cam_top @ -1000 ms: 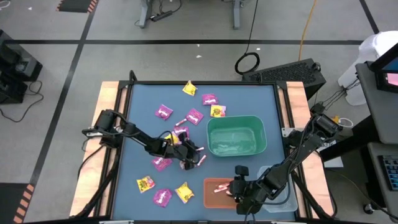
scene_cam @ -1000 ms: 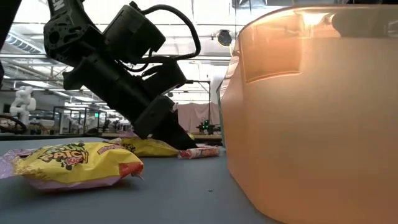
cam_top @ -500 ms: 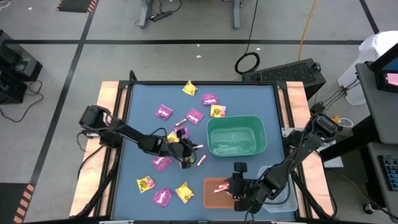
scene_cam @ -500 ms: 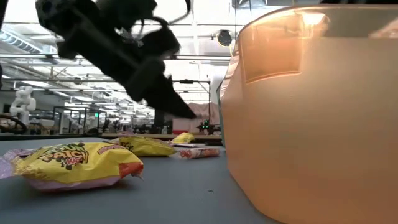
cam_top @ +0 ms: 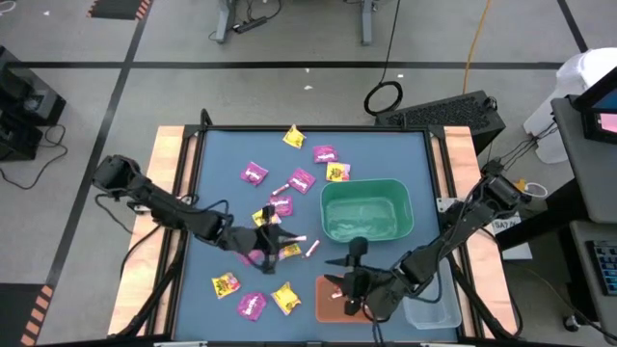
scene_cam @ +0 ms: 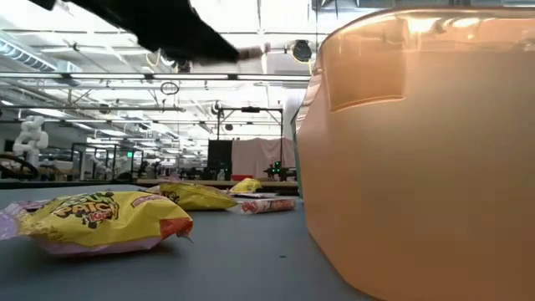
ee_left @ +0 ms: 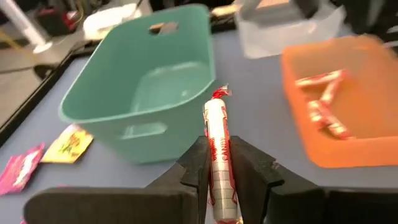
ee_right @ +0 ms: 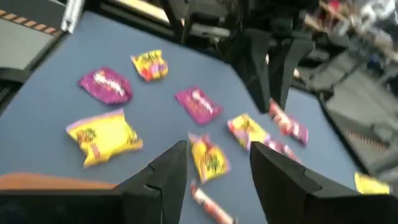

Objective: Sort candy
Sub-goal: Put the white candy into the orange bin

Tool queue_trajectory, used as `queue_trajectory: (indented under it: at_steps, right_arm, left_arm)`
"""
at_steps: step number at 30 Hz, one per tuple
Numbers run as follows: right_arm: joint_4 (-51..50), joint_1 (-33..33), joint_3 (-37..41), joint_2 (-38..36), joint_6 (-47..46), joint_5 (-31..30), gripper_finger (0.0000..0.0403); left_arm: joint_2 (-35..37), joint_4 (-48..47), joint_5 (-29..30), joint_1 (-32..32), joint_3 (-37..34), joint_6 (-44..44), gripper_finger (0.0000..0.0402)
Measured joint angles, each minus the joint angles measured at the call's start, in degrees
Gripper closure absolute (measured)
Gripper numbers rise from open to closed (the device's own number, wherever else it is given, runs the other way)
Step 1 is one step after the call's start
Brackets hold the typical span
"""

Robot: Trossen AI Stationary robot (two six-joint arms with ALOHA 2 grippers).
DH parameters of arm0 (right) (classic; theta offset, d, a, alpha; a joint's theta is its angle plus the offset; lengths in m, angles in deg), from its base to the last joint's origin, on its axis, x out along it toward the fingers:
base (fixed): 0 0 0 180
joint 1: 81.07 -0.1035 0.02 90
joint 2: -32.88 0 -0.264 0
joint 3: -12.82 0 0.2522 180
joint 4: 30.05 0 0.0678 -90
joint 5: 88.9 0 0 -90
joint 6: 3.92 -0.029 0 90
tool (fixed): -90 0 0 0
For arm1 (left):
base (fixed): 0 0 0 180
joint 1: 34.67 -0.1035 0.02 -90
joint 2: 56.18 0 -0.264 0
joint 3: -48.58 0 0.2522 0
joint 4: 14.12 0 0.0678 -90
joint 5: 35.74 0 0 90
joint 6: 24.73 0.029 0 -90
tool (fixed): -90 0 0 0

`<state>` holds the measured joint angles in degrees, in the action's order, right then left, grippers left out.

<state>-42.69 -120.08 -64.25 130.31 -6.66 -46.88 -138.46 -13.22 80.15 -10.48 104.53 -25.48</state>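
Note:
My left gripper (cam_top: 280, 241) hovers over the table's middle, shut on a pink-white stick (ee_left: 217, 146); it also shows in the low view (scene_cam: 238, 52). My right gripper (ee_right: 214, 168) is open and holds nothing, above the orange bin (cam_top: 335, 297). That bin has pink-white sticks (ee_left: 320, 102) lying in it. Magenta packets (cam_top: 254, 173) and yellow packets (cam_top: 226, 283) lie flat on the blue mat. Another stick (scene_cam: 267, 205) lies on the table. The green bin (cam_top: 366, 210) stands to the right of my left gripper. My left gripper pinches the pink-white stick between its two fingers (ee_left: 194, 163). The stick lies along the fingers, and its free end (ee_left: 219, 94) juts out past the tips toward the table's right. It is lifted clear of the table (scene_cam: 255, 52).
A clear bin (cam_top: 432, 310) sits at the near right corner beside the orange bin. The orange bin's wall (scene_cam: 418, 167) fills the low view's right half. A yellow packet (scene_cam: 100, 221) lies close to that camera. Wooden rails (cam_top: 159, 222) border the mat.
My left gripper has risen from the table with the stick shut between its fingers, lifting it clear; in the low view it has climbed from mat level to the picture's top. My right gripper has shifted slightly toward the table's left over the orange bin.

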Motion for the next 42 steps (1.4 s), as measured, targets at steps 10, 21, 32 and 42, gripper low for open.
queue_trajectory:
  at_steps: [10, 21, 32, 42]
  right_arm:
    - [16.21, 4.31, 0.0, 4.9, 21.13, 4.73, 0.0198]
    - [21.01, 6.01, 0.0, 7.52, 28.95, 4.33, 0.0231]
    - [21.62, 7.71, 0.0, 7.52, 28.91, 9.49, 0.0248]
    - [21.6, 8.89, 0.0, 7.52, 27.55, 10.84, 0.0266]
  left_arm:
    - [-0.04, 4.44, -2.18, 4.2, 0.0, 1.55, 0.0337]
    - [-0.07, 4.25, -7.69, 4.82, 0.0, 1.2, 0.0336]
    - [-0.07, 4.06, -7.8, 4.8, 0.0, 1.33, 0.0336]
    - [-0.07, 3.81, -7.8, 4.76, 0.0, 1.27, 0.0336]
